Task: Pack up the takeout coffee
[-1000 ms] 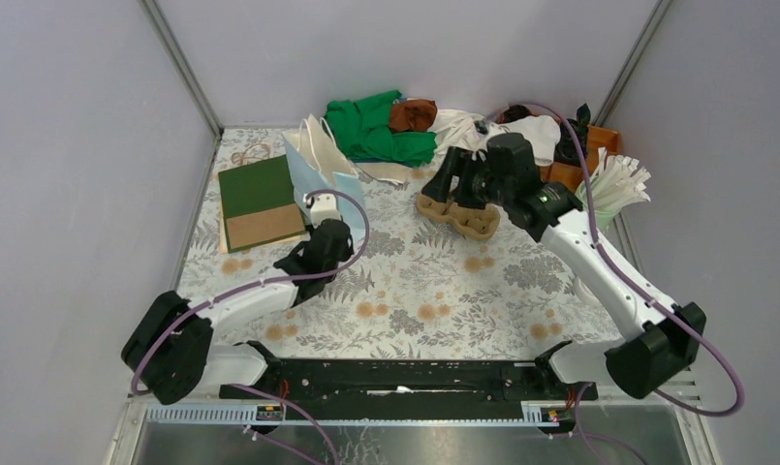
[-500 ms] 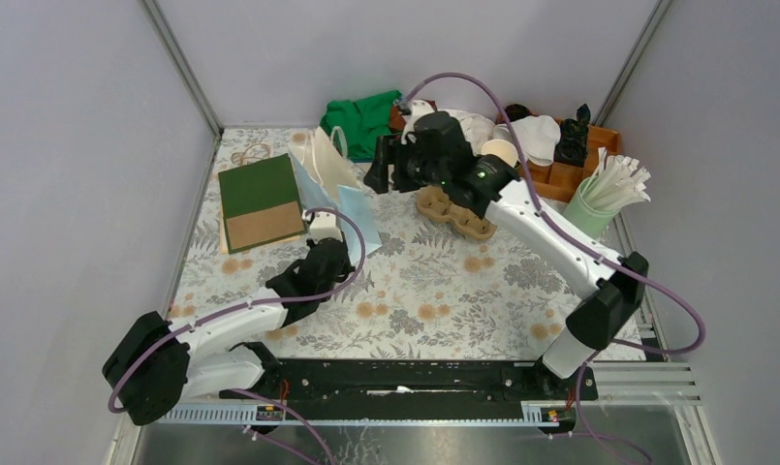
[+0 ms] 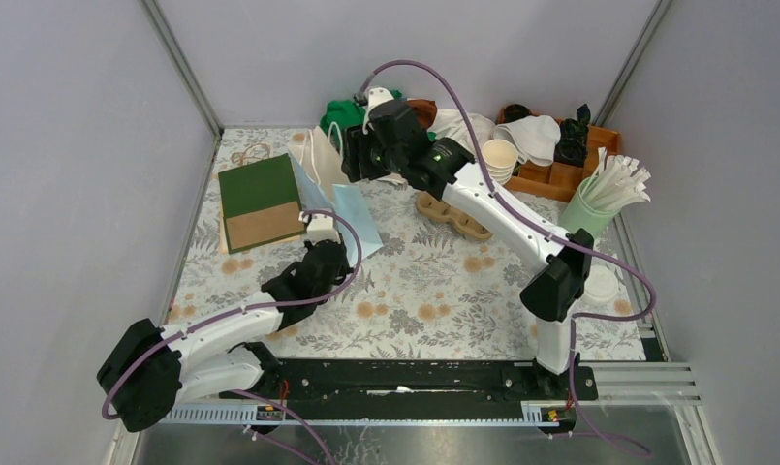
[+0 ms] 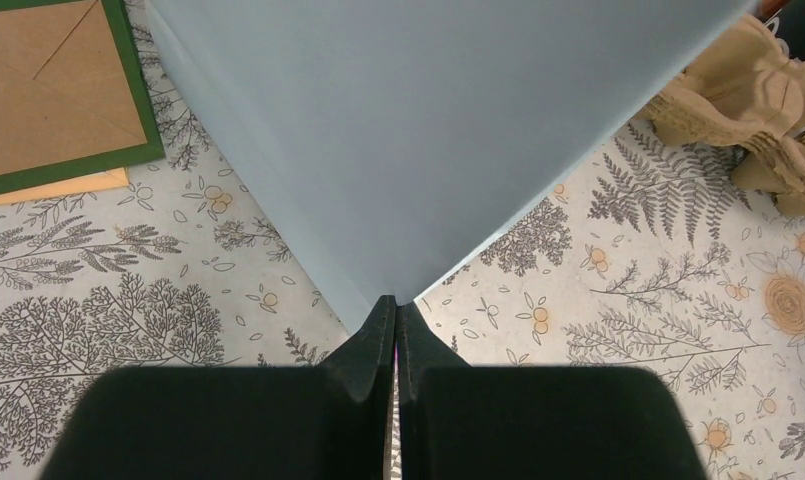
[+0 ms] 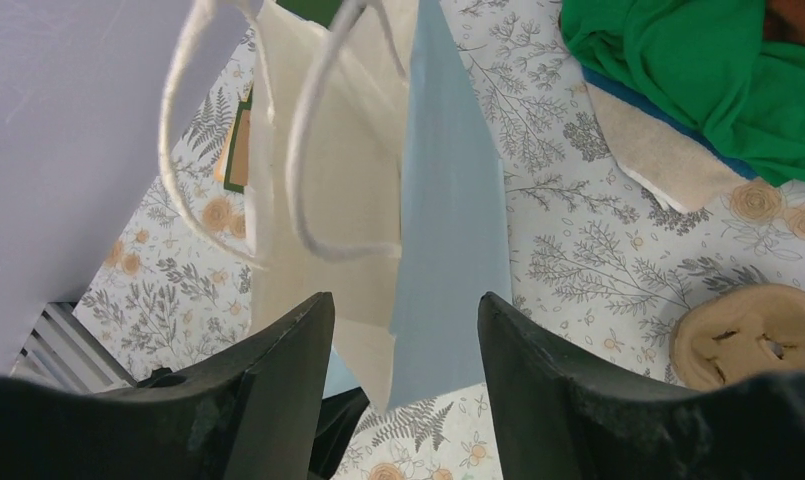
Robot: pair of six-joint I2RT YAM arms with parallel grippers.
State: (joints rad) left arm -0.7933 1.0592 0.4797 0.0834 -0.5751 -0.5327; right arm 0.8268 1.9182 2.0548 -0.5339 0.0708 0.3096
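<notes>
Right gripper [image 5: 403,305] (jaws apart) swung from tray [image 5: 700,345] to bag [image 5: 448,220]; left gripper [image 4: 396,305] pinches it.

No lettering, number, brand or sign can be read in any view. The bag [image 4: 428,130] shows a plain blue face, the folder [image 3: 260,199] only green and brown panels, and the cloth [image 3: 424,281] only a print of ferns and flowers.
</notes>
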